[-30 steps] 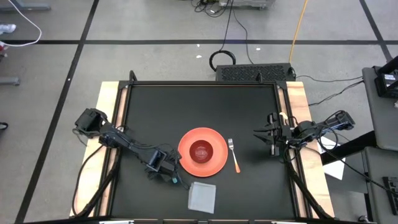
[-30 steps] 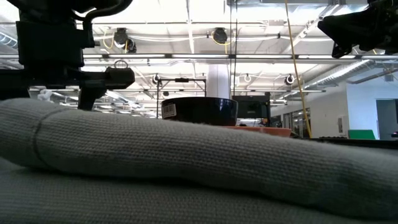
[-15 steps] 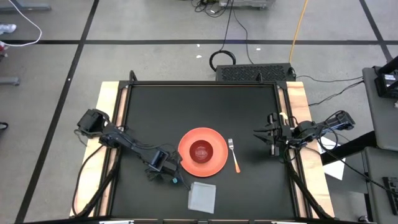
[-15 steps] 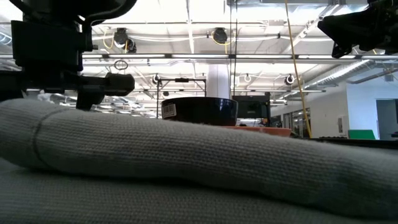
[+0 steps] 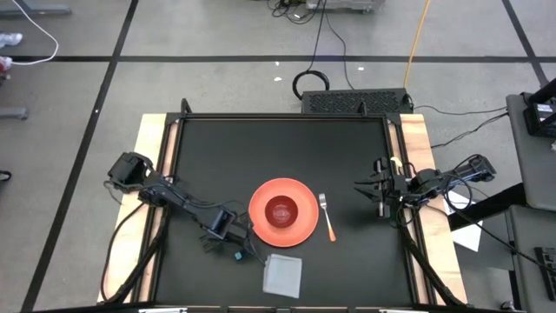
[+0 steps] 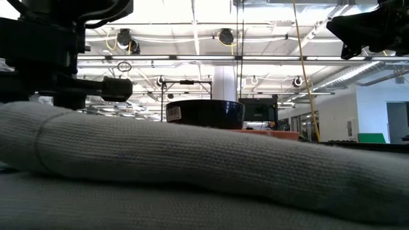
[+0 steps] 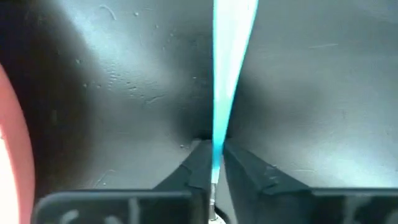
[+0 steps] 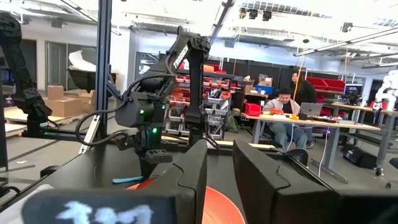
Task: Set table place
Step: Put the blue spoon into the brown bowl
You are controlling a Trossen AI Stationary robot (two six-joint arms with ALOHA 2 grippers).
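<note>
On the black table a red bowl sits in an orange-red plate. An orange-handled fork lies right of the plate, and a grey napkin lies near the front edge. My left gripper is low over the table, left of the plate and slightly nearer the front edge, shut on a teal-handled utensil; its head is hidden. My right gripper hovers near the table's right edge, open with nothing between its fingers. My left gripper pinches the thin teal handle between its two fingertips, coming from above and pointing down at the table. The handle runs on away from the fingers over the black top. Whether it rests on the table does not show.
In the low view the napkin fills the foreground, with the bowl behind it. A power strip and cables lie beyond the far edge. Bare black top stretches across the far half. People sit at desks far behind in the right wrist view.
My left gripper has sunk a little toward the table beside the plate. The plate, bowl, fork and napkin lie where they were.
</note>
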